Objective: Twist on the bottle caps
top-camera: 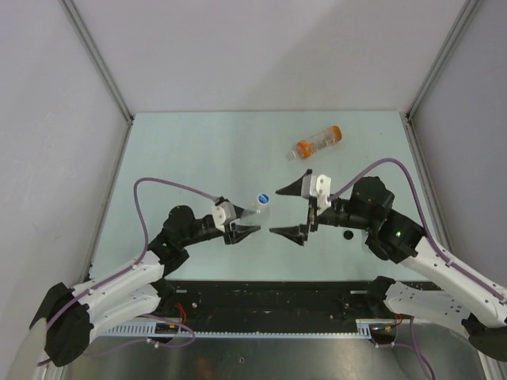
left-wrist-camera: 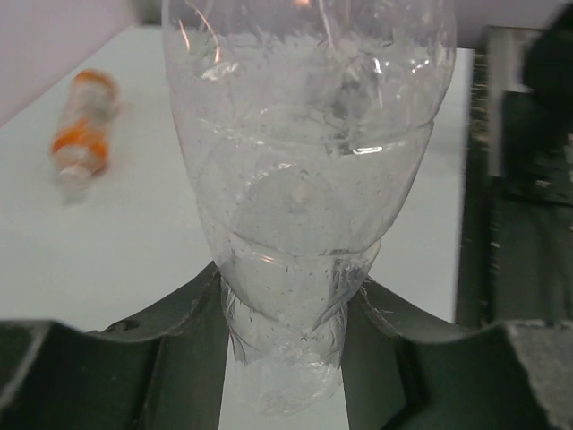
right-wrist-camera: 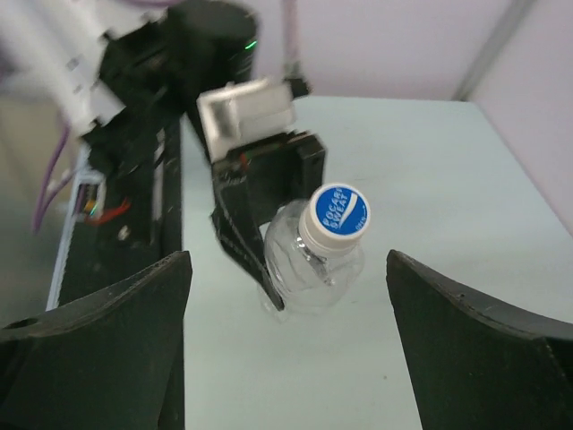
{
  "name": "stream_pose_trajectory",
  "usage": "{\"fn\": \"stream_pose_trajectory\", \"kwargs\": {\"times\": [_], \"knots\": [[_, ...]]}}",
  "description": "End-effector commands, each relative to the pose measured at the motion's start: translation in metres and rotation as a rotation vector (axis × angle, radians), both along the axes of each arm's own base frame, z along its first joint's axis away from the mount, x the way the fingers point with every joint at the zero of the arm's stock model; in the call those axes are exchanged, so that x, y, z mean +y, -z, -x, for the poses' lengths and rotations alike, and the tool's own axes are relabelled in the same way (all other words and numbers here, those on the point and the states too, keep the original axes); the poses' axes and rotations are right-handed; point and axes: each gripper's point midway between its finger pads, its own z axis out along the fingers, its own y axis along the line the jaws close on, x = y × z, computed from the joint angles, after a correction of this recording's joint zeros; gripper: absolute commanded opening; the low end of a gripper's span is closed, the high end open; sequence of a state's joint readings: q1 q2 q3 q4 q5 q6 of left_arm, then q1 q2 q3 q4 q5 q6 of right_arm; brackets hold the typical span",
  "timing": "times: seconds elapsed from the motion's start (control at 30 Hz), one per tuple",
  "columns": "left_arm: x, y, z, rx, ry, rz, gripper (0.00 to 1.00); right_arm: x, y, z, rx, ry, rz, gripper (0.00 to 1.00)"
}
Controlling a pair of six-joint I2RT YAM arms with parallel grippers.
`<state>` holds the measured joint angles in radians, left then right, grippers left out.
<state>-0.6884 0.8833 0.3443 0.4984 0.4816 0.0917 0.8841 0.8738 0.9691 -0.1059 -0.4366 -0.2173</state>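
My left gripper [top-camera: 242, 231] is shut on the base of a plain clear bottle [top-camera: 255, 212] and holds it tilted off the table. The bottle fills the left wrist view [left-wrist-camera: 304, 179], pinched between the fingers [left-wrist-camera: 179, 340]. A white cap with a blue top [top-camera: 262, 200] sits on its neck, facing my right gripper; the right wrist view shows the cap [right-wrist-camera: 336, 215]. My right gripper [top-camera: 289, 210] is wide open and empty, a short way from the cap, with its jaws on either side in the right wrist view [right-wrist-camera: 286, 269]. A black cap [top-camera: 347, 235] lies on the table under the right arm.
An orange-tinted bottle [top-camera: 317, 143] lies on its side at the back right of the table, also in the left wrist view [left-wrist-camera: 85, 134]. Grey walls close off the left, back and right. The black base rail [top-camera: 269, 297] runs along the near edge.
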Motion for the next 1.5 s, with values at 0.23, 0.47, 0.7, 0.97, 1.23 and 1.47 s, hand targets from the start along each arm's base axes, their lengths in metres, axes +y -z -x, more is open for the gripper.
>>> {"fn": "stream_pose_trajectory", "kwargs": {"times": [0.23, 0.47, 0.7, 0.97, 1.23, 1.47], "knots": [[-0.015, -0.019, 0.073, -0.131, 0.462, 0.014, 0.0, -0.008, 0.014, 0.062, -0.16, -0.35, 0.075, 0.88], [-0.017, -0.017, 0.074, -0.113, 0.487, -0.002, 0.0, 0.009, 0.0, 0.064, -0.117, -0.393, 0.005, 0.78], [-0.017, -0.018, 0.072, -0.122, 0.479, -0.007, 0.0, 0.017, 0.0, 0.063, -0.092, -0.396, -0.004, 0.67], [-0.018, -0.018, 0.069, -0.117, 0.468, -0.01, 0.0, 0.021, 0.006, 0.066, -0.084, -0.41, 0.011, 0.53], [-0.016, -0.023, 0.071, -0.122, 0.46, 0.001, 0.0, 0.024, 0.013, 0.065, -0.078, -0.399, 0.034, 0.36], [-0.01, -0.038, 0.045, -0.111, 0.271, 0.03, 0.0, 0.032, 0.023, 0.041, 0.045, -0.226, 0.053, 0.22]]}}
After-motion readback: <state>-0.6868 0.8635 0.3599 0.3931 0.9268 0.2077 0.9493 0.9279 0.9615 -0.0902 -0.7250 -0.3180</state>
